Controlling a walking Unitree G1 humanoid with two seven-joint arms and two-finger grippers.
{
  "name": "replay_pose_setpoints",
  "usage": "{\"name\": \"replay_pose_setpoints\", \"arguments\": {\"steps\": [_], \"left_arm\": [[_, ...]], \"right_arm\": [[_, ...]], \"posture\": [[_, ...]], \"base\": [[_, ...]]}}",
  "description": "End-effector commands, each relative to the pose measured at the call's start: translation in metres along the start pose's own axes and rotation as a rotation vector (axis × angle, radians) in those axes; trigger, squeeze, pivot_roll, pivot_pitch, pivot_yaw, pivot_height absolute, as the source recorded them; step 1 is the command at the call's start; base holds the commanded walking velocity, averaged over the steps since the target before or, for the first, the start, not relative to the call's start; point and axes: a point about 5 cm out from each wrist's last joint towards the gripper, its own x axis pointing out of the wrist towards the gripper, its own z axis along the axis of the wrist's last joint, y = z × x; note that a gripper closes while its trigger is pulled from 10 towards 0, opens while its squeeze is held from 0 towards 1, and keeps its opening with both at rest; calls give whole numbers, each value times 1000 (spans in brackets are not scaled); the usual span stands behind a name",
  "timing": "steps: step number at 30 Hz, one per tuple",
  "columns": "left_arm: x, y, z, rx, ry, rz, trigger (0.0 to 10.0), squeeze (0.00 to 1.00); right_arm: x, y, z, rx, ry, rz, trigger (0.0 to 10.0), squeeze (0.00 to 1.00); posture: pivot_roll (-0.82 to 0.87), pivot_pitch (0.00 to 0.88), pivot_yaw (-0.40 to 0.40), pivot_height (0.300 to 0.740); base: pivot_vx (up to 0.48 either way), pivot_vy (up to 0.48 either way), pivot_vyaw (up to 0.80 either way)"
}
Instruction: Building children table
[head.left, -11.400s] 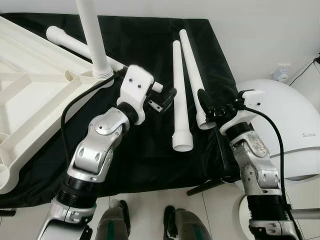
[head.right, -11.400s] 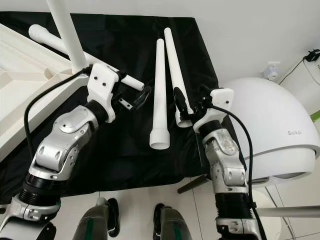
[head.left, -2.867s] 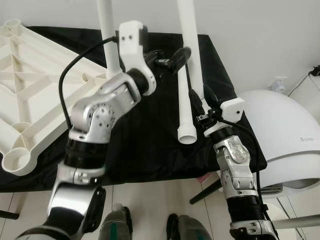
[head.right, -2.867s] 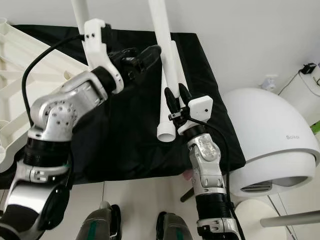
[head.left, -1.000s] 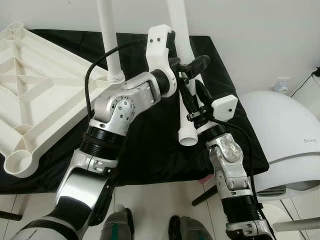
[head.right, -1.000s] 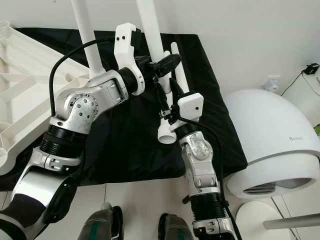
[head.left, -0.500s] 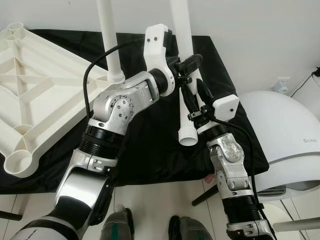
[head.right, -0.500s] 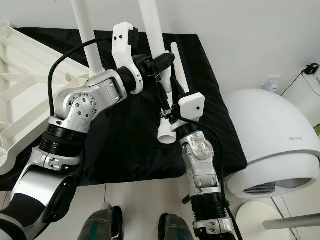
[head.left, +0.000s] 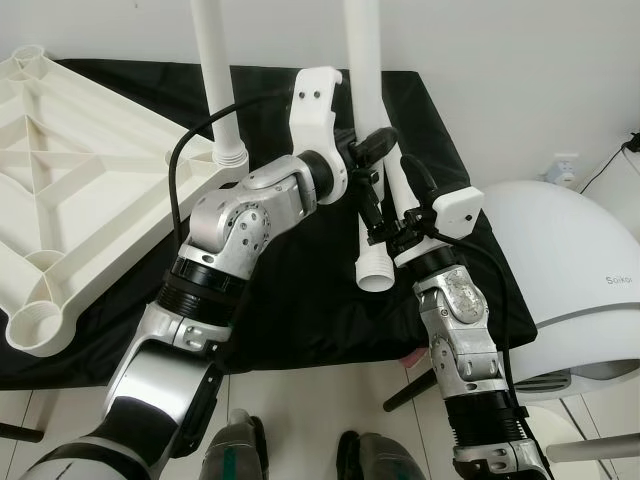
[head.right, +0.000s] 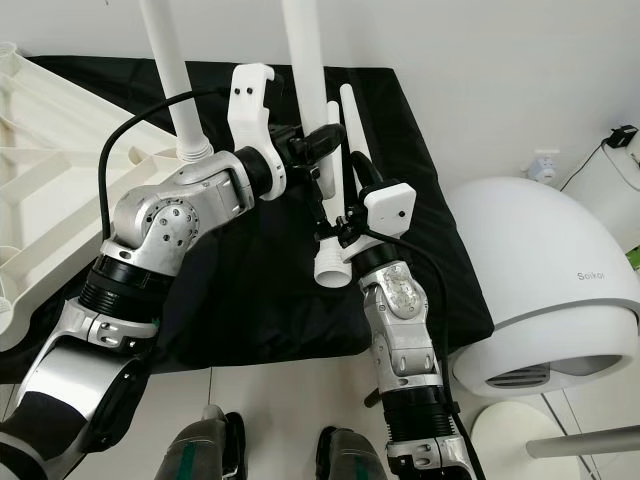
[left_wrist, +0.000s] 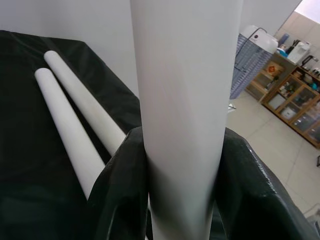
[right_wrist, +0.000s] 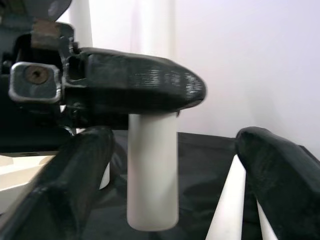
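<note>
care is needed here: the white leg (head.left: 362, 60) is held upright over the black cloth (head.left: 300, 290), squeezed by the left gripper (left_wrist: 182, 190). the right gripper (right_wrist: 172, 165) is spread wide just below. the leg should be kept straight.

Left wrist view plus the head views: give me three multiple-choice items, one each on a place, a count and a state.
1. The loose legs lie: A on the floor; B on the black cloth; C on a shelf.
2. Loose legs lying flat: A one; B four; C two.
3. The left tool is: A shut on the upright leg; B open, apart from it; C resting on the cloth.

Answers: B, dark fabric lies under them; C, two lie side by side; A, its fingers press both sides of that leg.
</note>
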Motion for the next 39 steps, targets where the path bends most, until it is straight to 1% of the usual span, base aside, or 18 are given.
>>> {"name": "replay_pose_setpoints", "arguments": {"steps": [1, 2, 3, 4, 6, 7, 9, 12, 13, 14, 16, 18, 22, 23, 24, 30, 34, 39], "left_arm": [[-4, -10, -1, 36, -8, -214, 10000, 0], [-6, -7, -2, 40, -5, -205, 10000, 0], [-6, -7, -2, 40, -5, -205, 10000, 0], [-11, 2, -3, 56, 2, -173, 10000, 0], [-11, 2, -3, 56, 2, -173, 10000, 0], [-14, 6, -4, 63, 6, -159, 10000, 0], [-16, 11, -5, 69, 13, -143, 10000, 0], [-21, 17, -4, 79, 21, -125, 10000, 0], [-26, 23, -2, 94, 27, -108, 10000, 0], [-26, 23, -2, 94, 27, -108, 10000, 0], [-37, 34, 3, 127, 36, -84, 10000, 0], [-37, 34, 3, 127, 36, -84, 10000, 0], [-47, 47, 9, 141, 31, -33, 10000, 0], [-47, 47, 9, 141, 31, -33, 10000, 0], [-49, 49, 12, 144, 20, -29, 10000, 0], [-52, 48, 13, 169, 25, -55, 10000, 0], [-57, 42, 6, 225, 67, -95, 10000, 0], [-60, 38, -3, 239, 97, -111, 10000, 0]], "right_arm": [[2, -2, 8, 17, -25, 7, 10000, 906], [4, -3, 11, 34, -34, 11, 10000, 0], [4, -3, 11, 34, -34, 11, 10000, 0], [8, -5, 20, 127, -50, 31, 10000, 0], [8, -5, 20, 127, -50, 31, 10000, 0], [10, -6, 23, 171, -56, 44, 10000, 0], [10, -6, 25, 182, -58, 63, 10000, 0], [11, -7, 27, 175, -50, 94, 10000, 0], [9, -10, 27, 149, -33, 116, 10000, 0], [9, -10, 27, 149, -33, 116, 10000, 0], [5, -20, 26, 121, 2, 146, 10000, 0], [5, -20, 26, 121, 2, 146, 10000, 0], [0, -24, 23, 91, 56, 200, 10000, 0], [0, -24, 23, 91, 56, 200, 10000, 0], [-3, -21, 20, 85, 89, 246, 10000, 0], [-2, -24, 25, 114, 89, 253, 10000, 0], [2, -30, 37, 136, 58, 270, 10000, 0], [9, -35, 47, 158, 22, 277, 10000, 0]], "posture": [[22, 90, -7, 740], [23, 88, -9, 740], [23, 88, -9, 740], [25, 85, -12, 740], [25, 85, -12, 740], [25, 85, -12, 740], [26, 82, -15, 740], [25, 82, -15, 740], [26, 82, -17, 740], [26, 82, -17, 740], [32, 82, -21, 740], [32, 82, -21, 740], [37, 80, -21, 740], [37, 80, -21, 740], [38, 79, -21, 740], [38, 81, -22, 740], [35, 86, -19, 740], [37, 91, -19, 740]], "base": [[0, 0, 0], [0, 0, 0], [0, 0, 0], [0, 0, 0], [0, 0, 0], [0, 0, 0], [0, 0, 0], [0, 0, 0], [0, 0, 0], [0, 0, 0], [0, 0, 0], [0, 0, 0], [0, 0, 0], [0, 0, 0], [0, 0, 0], [0, 0, 0], [0, 0, 0], [0, 0, 0]]}}
